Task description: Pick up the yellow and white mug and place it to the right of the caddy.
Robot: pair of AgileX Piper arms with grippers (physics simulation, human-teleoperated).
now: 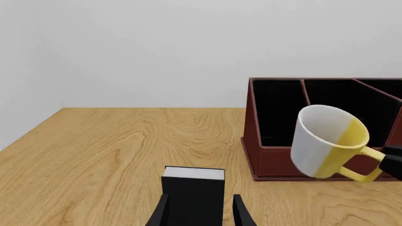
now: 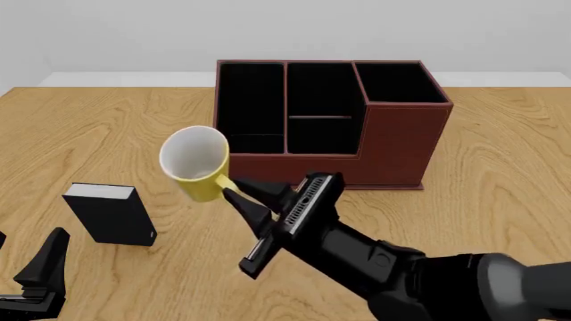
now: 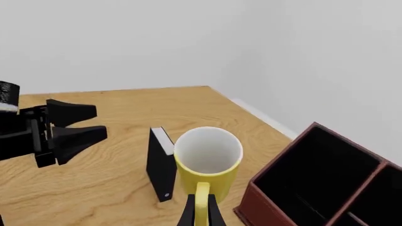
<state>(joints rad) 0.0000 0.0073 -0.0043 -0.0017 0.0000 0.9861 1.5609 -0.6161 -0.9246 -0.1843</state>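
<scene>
mug, yellow outside and white inside, is held clear of the worktop by its loop handle, on which the jaws of the right gripper are clamped. it is tipped on its side with the mouth turned up and leftward, just in front of the left end of the reddish-brown caddy. a black block with a white top is stood to the mug's left. the left gripper is kept low near the block, its jaws apart around nothing.
</scene>
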